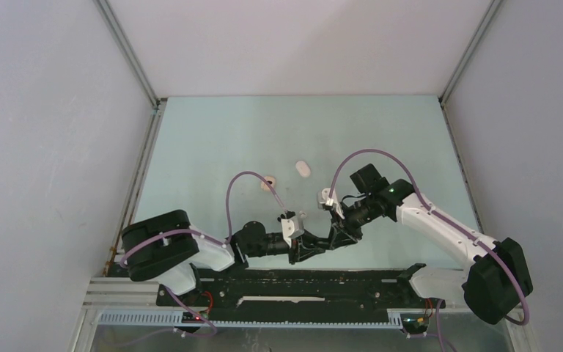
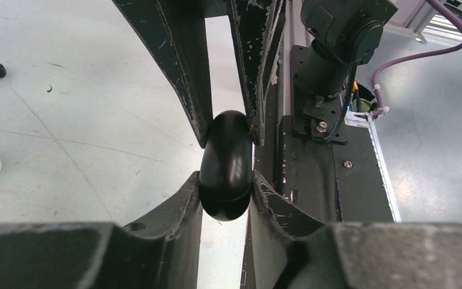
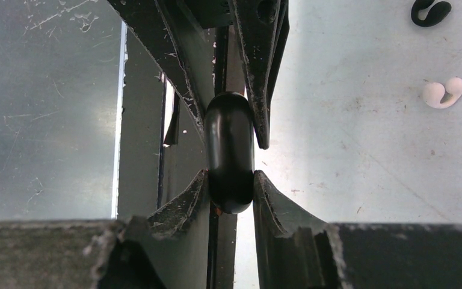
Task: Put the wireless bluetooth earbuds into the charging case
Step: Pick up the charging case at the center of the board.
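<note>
Left pincer [image 2: 227, 182] and right pincer [image 3: 229, 176], both closed tight on black charging case [image 2: 225, 144], mid-frame.
Looks glossy, rigid, slippery; wants hold across broad faces. Earbuds [image 3: 444, 93] tiny, light, loose on bench [image 3: 367, 180], upper right in right wrist view.

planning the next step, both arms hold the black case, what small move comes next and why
Probably lever the black case open: both pairs of jaws clamp it, its seam looks shut, and the white earbud and black earbud lie loose on the table.
</note>
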Controlling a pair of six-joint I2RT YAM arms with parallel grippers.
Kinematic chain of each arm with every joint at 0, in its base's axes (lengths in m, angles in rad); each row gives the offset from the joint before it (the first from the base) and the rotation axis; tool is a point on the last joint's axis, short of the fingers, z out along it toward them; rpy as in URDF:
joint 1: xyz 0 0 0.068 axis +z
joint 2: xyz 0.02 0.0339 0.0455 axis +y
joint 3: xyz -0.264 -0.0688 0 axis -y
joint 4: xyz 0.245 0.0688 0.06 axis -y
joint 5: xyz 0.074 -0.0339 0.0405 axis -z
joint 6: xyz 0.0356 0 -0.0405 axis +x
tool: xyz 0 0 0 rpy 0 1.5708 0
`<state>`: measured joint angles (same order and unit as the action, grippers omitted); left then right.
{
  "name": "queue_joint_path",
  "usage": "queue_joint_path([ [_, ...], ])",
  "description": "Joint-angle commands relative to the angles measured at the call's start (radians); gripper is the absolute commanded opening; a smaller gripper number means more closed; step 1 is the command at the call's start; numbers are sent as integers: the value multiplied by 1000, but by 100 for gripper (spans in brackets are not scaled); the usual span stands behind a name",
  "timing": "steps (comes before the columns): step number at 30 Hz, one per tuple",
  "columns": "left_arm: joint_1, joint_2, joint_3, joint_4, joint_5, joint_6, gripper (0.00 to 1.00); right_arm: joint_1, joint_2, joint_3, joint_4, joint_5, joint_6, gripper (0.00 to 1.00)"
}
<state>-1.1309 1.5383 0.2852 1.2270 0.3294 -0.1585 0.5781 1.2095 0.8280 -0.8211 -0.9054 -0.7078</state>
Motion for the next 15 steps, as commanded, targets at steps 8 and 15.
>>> queue_joint_path([
  [8,1,25,11,132,20,-14,41,-23,-29,42,40,-38,13,12],
  [15,19,24,4,126,-1,-37,45,-32,-34,42,34,-37,6,12],
])
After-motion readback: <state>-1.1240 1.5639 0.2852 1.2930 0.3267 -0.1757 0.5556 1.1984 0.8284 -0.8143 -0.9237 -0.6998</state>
